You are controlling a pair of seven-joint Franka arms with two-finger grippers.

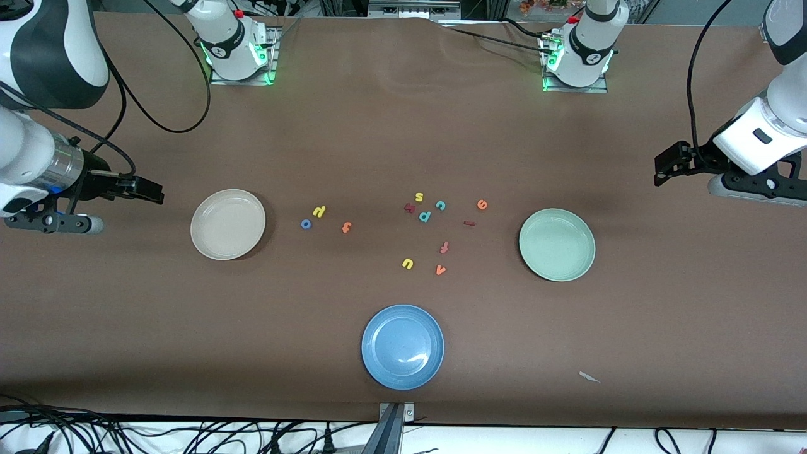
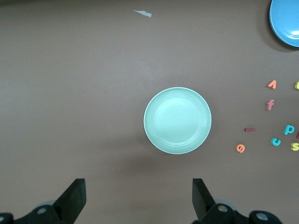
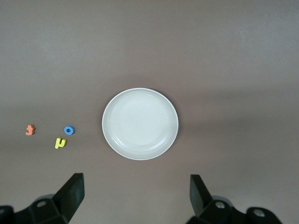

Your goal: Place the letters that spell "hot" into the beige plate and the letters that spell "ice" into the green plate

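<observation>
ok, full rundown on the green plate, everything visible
The green plate is a round, shallow, pale mint dish with a smooth glossy surface, looking like plastic or glazed ceramic, with a low raised rim and faint concentric rings inside. It sits flat and upright on the brown table, toward the left arm's end. Nothing lies in it and nothing touches it. The closest letters, an orange e and a dark red i, lie apart from its rim.

Brown table (image 1: 403,139); black cables (image 1: 189,435) along its edge.

Robotics lab — bolted arm bases (image 1: 236,47), brown-covered table (image 1: 403,145), loose cables (image 1: 157,435)
</observation>
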